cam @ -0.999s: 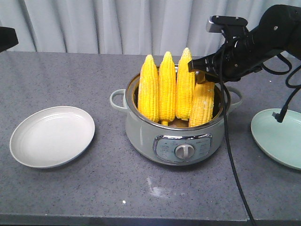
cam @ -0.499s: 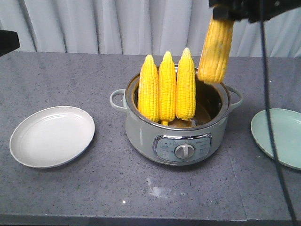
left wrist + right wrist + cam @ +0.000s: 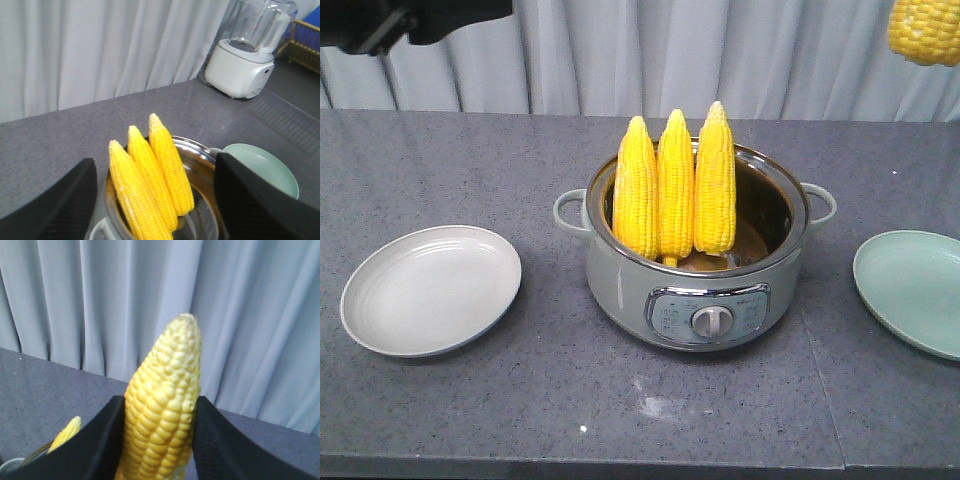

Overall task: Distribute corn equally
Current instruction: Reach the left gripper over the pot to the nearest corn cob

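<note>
Three yellow corn cobs (image 3: pixel 675 185) stand upright, tips up, in the left half of a grey-green electric pot (image 3: pixel 620 280). A fourth cob (image 3: pixel 162 405) is held high in the air, and my right gripper (image 3: pixel 160 400) is shut on it with a black finger on each side. Only that cob's lower end (image 3: pixel 925 30) shows at the top right of the front view. My left gripper (image 3: pixel 155 160) is open wide, above and apart from the three cobs (image 3: pixel 150 185) in the pot (image 3: pixel 200 150). Part of my left arm (image 3: pixel 410 18) shows at the top left.
A white plate (image 3: pixel 430 290) lies left of the pot and a pale green plate (image 3: pixel 915 290) lies right of it, both without food. A white blender (image 3: pixel 247 55) and a wire basket (image 3: pixel 305 37) stand beyond the green plate (image 3: pixel 270 165). A curtain hangs behind the table.
My right gripper has lifted the fourth cob out of the pot, up and to the right, until it is nearly out of the front view. My left arm has come further into view at top left.
</note>
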Controlling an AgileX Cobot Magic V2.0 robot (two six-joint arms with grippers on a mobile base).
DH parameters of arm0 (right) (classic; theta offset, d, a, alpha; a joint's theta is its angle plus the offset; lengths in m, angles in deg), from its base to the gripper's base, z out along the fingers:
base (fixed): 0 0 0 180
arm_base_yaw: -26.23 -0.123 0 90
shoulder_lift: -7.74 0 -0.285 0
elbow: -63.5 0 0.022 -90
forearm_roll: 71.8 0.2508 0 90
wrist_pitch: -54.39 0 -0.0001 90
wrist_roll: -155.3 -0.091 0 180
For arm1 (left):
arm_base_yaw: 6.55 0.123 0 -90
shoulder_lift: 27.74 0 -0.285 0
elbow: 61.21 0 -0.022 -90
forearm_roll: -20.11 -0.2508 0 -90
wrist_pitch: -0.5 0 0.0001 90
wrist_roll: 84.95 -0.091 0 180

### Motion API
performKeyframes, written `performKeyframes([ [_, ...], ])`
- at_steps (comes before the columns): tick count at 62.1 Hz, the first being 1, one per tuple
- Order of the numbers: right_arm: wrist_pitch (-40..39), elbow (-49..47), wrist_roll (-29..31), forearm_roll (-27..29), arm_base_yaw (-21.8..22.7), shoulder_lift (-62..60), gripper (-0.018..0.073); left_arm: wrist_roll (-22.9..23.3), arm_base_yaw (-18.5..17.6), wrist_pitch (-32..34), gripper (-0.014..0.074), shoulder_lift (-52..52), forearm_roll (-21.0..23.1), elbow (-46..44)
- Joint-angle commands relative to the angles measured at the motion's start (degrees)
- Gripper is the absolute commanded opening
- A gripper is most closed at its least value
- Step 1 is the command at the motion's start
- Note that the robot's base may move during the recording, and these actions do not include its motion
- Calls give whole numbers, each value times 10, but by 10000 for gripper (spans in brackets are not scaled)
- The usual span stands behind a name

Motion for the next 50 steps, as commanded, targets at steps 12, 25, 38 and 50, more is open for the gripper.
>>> performKeyframes([
  [12, -16, -14, 4, -33, 2, -13, -5, 106, -84, 28, 489, 136, -120, -119],
  [25, -13, -14, 4, -46, 2, -13, -5, 204, -131, 43, 489, 220, -230, -156],
  [38, -12, -14, 4, -54, 2, -13, -5, 274, -161, 62, 489, 265, -295, -183],
  [50, -9, -14, 4, -61, 2, -13, -5, 285, -164, 64, 489, 282, -314, -188],
])
